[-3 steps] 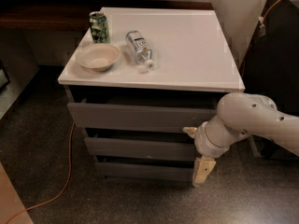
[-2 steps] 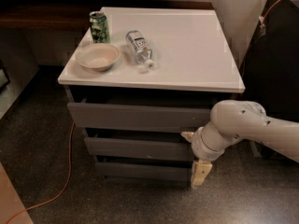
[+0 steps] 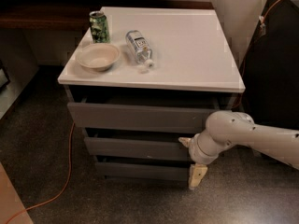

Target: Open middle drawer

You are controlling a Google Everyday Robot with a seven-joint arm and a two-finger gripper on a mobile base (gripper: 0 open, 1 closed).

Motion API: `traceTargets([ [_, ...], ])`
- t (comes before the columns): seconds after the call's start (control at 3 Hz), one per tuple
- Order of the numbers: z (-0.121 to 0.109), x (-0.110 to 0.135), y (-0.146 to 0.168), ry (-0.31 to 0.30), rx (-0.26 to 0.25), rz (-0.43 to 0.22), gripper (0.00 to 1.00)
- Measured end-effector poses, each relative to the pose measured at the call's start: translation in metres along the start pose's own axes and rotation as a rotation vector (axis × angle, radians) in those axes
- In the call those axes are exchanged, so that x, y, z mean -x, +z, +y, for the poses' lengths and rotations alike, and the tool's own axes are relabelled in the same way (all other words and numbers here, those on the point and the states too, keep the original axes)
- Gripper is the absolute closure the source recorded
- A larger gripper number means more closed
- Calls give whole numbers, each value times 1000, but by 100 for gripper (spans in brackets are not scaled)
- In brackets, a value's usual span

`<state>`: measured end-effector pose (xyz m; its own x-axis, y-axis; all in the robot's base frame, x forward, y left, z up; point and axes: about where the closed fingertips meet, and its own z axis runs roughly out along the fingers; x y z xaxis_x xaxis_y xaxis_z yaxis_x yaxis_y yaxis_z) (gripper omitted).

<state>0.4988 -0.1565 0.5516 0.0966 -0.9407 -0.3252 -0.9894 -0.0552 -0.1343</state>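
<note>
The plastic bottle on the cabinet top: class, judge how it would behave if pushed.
The bottle lies on its side, so a sideways push would probably roll it. It looks like thin clear plastic, so likely light. The gripper is low by the right end of the middle drawer, away from it.

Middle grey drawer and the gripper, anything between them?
Nothing: in the camera view the gripper hangs by the right end of the flat grey middle drawer, slightly below it.
</note>
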Motion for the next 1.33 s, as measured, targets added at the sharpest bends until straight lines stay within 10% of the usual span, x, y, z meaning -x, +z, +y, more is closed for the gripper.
traceTargets([
  [1.33,-22,-29,61,-47,-54,37,0],
])
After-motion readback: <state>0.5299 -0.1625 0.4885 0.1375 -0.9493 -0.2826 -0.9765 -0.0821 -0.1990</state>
